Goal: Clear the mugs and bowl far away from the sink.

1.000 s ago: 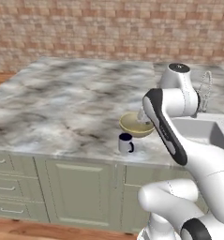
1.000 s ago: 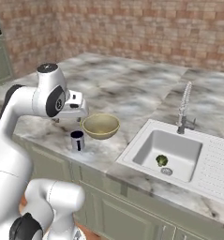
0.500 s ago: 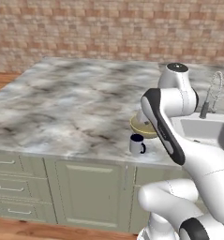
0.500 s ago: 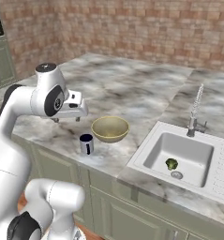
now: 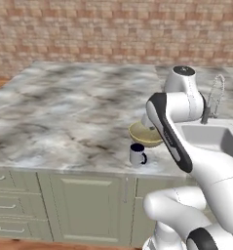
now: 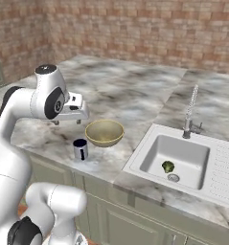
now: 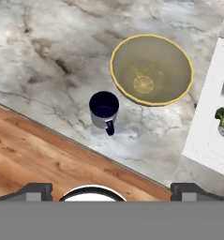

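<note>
Navy-lined mug (image 7: 104,109) stood upright on the marble worktop (image 5: 64,112) just beside the bowl (image 7: 152,69), bowl near the sink (image 6: 176,155), broccoli floret (image 7: 223,116) lay in the basin, jaws hung wide open above the mug, holding nothing

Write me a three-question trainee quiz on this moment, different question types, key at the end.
1. True or false: the navy mug stands inside the bowl.
2. Multiple choice: what lies in the sink basin? A) a spoon B) a broccoli floret C) a sponge
3. Fill in: the pincer is ____ and holds nothing.

Key:
1. False; the mug stands on the counter beside the bowl, nearer the front edge.
2. B
3. open
</note>
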Available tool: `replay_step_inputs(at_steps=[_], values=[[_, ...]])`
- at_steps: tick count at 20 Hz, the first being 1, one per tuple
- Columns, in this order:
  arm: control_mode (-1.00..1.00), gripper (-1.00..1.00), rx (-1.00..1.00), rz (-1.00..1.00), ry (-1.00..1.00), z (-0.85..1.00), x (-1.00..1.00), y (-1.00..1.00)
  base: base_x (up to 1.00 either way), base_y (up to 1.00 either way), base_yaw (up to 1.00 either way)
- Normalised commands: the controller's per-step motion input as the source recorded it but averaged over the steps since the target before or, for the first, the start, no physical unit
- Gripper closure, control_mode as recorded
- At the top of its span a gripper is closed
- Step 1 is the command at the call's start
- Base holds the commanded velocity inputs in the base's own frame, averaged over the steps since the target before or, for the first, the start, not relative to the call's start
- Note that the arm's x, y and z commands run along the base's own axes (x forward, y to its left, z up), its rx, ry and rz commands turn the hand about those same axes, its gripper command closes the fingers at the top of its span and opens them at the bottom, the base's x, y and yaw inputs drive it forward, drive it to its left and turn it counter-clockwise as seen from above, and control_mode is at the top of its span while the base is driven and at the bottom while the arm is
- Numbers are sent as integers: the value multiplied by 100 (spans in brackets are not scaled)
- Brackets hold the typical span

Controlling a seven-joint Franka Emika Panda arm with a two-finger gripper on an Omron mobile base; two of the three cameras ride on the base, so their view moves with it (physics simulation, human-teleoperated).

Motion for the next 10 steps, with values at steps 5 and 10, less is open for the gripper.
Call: replay_step_inputs(at_steps=[5,10], values=[[100,-100,0,0,0,0,0,0,19,-5,4],[100,-100,0,0,0,0,0,0,6,-22,22]])
